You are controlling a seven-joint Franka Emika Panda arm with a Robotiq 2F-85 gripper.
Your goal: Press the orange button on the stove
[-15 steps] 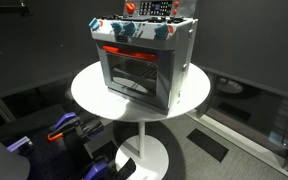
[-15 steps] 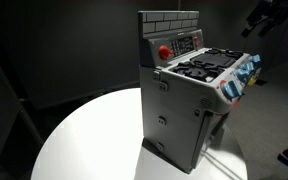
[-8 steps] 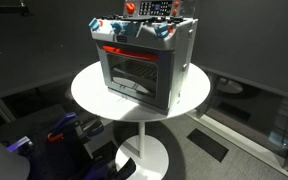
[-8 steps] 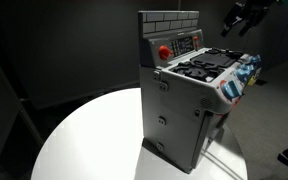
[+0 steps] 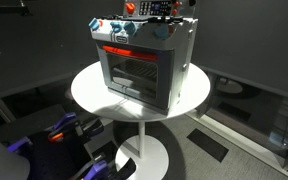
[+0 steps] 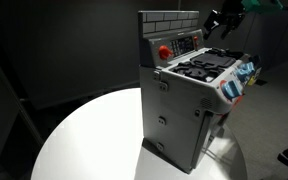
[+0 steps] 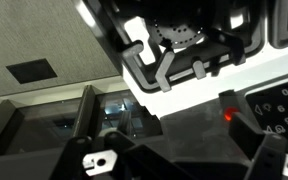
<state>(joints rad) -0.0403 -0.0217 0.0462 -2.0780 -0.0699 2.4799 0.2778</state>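
Note:
The stove [image 5: 144,62] is a grey toy oven with a glass door, a red-orange strip and blue knobs, and it stands on a round white table [image 5: 89,92]. It also shows in an exterior view [image 6: 189,100]. Its orange button [image 6: 164,52] sits on the upright back panel, left of a keypad. It also shows in an exterior view [image 5: 131,7]. My gripper [image 6: 219,22] hangs in the air above the stove's far side, apart from the button. In the wrist view my gripper [image 7: 184,165] is open and empty. The burner top [image 7: 179,35] and a red-orange glow [image 7: 227,113] lie ahead of it.
The table stands on a single pedestal [image 5: 144,150] over a dark floor. Purple clamps with orange handles hold my mount beside it. Dark walls surround the scene.
My gripper has moved left and down towards the stove's back panel. The stove has not moved.

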